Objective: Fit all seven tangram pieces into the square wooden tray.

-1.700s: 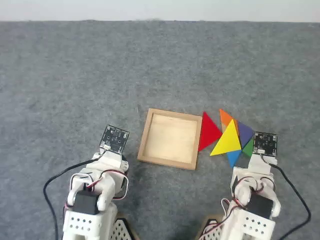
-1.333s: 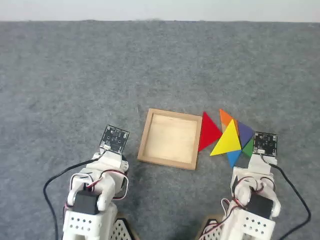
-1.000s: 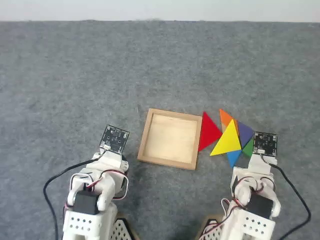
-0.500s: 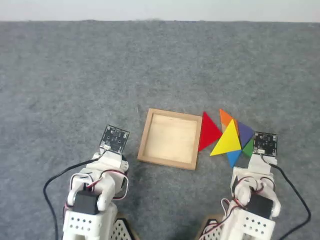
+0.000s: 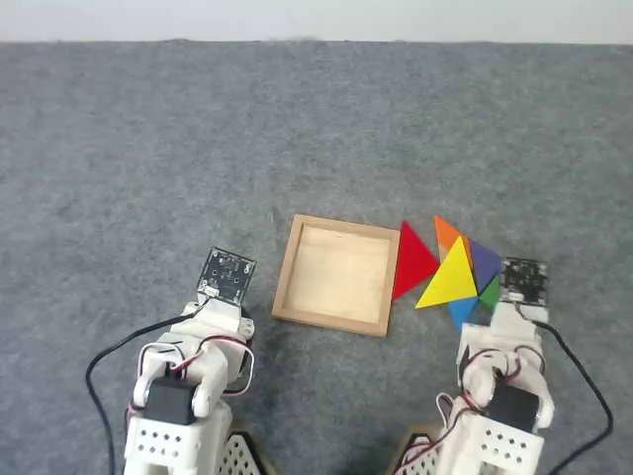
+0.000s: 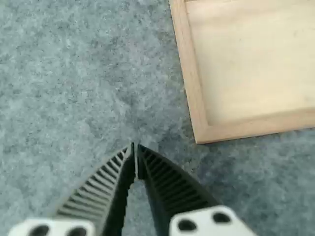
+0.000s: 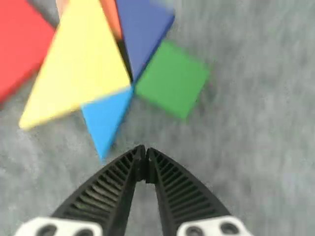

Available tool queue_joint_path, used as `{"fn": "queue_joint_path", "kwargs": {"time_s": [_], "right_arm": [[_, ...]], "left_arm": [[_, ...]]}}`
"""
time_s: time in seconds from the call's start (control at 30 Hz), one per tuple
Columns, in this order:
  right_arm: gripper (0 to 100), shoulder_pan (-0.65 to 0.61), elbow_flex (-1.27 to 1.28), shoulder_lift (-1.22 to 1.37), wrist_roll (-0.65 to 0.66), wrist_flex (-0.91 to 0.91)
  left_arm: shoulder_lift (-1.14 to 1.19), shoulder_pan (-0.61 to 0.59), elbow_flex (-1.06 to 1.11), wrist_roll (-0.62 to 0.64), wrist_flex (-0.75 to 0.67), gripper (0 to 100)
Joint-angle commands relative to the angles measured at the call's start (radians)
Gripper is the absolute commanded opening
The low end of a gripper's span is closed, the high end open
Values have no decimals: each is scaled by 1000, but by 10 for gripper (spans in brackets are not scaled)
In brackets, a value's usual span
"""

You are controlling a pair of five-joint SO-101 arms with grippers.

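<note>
Wooden tray (image 5: pixel 285 273) bare, flat pieces fanned just beside it; both grippers clenched on nothing.
Right gripper (image 7: pixel 145 150) hovers by the blue triangle (image 7: pixel 105 122), beyond the yellow triangle (image 7: pixel 78 73) from the tray; left gripper (image 6: pixel 135 147) sits off the tray's opposite side. Best open wide and pinch smooth edges, since the grey felt (image 5: pixel 297 129) looks yielding.

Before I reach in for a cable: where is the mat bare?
Bare: the grey mat beyond the wooden tray, and left of it past the left gripper. Crowded: right of the tray, tangram pieces cluster up to the right gripper.
</note>
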Motion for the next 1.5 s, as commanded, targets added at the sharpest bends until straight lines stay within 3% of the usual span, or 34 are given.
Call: {"fn": "queue_joint_path", "kwargs": {"time_s": [0.0,0.13,0.33,0.47,0.6,0.93,1.13,1.47], "right_arm": [[9,-102,15,-21,169,-134],[8,-157,12,-19,344,-134],[9,-87,-124,-12,367,-153],[9,-87,-285,58,290,-151],[9,-127,-489,338,242,-163],[9,-526,-1074,1294,-23,-124],[37,-638,-1163,1615,-77,-208],[181,-631,-1129,1791,-261,-317]], "left_arm": [[-21,-5,-12,5,5,13],[-21,-5,-12,5,5,13],[-21,-5,-12,5,5,13],[-21,-5,-12,5,5,13],[-21,-5,-12,5,5,13],[-21,-5,-12,5,5,13],[-21,-5,-12,5,5,13],[-21,-5,-12,5,5,13]]}}
